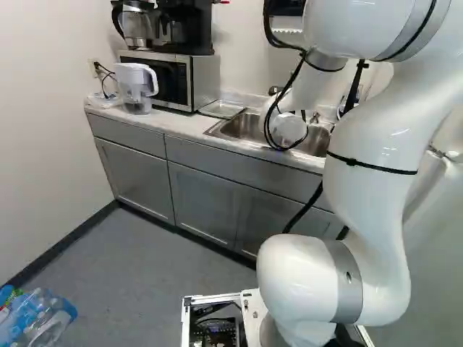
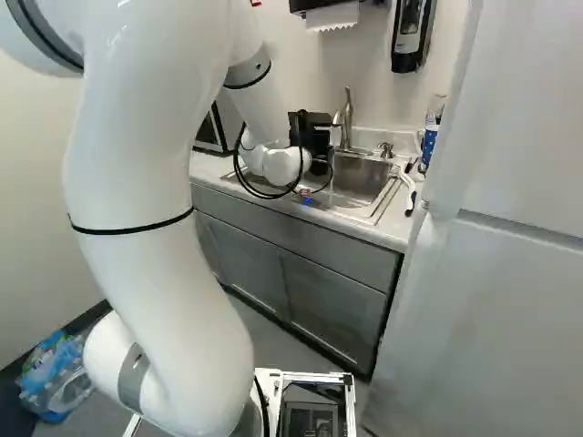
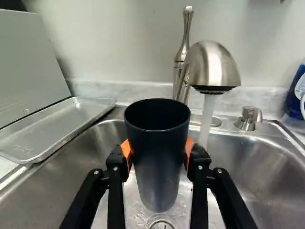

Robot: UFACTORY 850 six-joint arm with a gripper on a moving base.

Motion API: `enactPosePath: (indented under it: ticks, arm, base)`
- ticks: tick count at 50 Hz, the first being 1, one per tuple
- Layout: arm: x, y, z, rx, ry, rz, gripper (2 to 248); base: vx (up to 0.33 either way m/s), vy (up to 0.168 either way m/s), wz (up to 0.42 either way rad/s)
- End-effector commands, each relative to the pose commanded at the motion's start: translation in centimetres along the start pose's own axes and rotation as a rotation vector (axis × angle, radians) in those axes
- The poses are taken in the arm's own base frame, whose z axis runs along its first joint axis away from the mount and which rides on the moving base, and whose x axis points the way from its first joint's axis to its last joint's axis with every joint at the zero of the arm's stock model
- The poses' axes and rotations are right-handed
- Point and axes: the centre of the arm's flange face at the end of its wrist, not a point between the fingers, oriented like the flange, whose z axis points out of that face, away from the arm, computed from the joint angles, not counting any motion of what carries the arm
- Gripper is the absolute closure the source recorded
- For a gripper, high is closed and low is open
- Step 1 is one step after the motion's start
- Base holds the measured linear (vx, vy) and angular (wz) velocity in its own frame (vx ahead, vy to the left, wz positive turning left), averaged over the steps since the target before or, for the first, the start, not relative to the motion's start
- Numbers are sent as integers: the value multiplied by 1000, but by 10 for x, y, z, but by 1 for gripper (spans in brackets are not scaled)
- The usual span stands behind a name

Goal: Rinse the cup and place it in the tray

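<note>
In the right base view my black gripper (image 2: 312, 134) is over the sink, its fingertips hidden. Seen from the wrist, the gripper (image 3: 158, 150) is shut on a dark cup (image 3: 159, 162), one orange pad against each side. The cup is held mouth up above the sink drain (image 3: 161, 224). Water (image 3: 208, 114) runs from the faucet (image 3: 212, 67) and falls beside the cup, not into its mouth. A shallow metal tray (image 3: 57, 126) lies on the counter at the sink's side; it also shows in the left base view, the tray (image 1: 223, 108) lying between microwave and sink.
The steel sink (image 2: 364, 177) has a faucet handle (image 3: 185, 36) and a soap pump (image 3: 248, 118) at its back edge. A microwave (image 1: 177, 79) and a water pitcher (image 1: 136, 87) stand along the counter (image 1: 173, 123). Bottles (image 1: 36, 318) lie on the floor.
</note>
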Motion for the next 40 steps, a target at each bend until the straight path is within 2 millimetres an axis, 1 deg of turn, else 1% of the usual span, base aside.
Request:
enactPosePath:
  ticks: [9, 18, 40]
  arm:
    - [2, 14, 1, -25, 18, 4, 126]
    - [3, 28, -4, -50, 26, 8, 126]
    - [3, 27, -3, -49, 26, 7, 126]
  base:
    - [0, 0, 0]
    - [0, 0, 0]
    - [0, 0, 0]
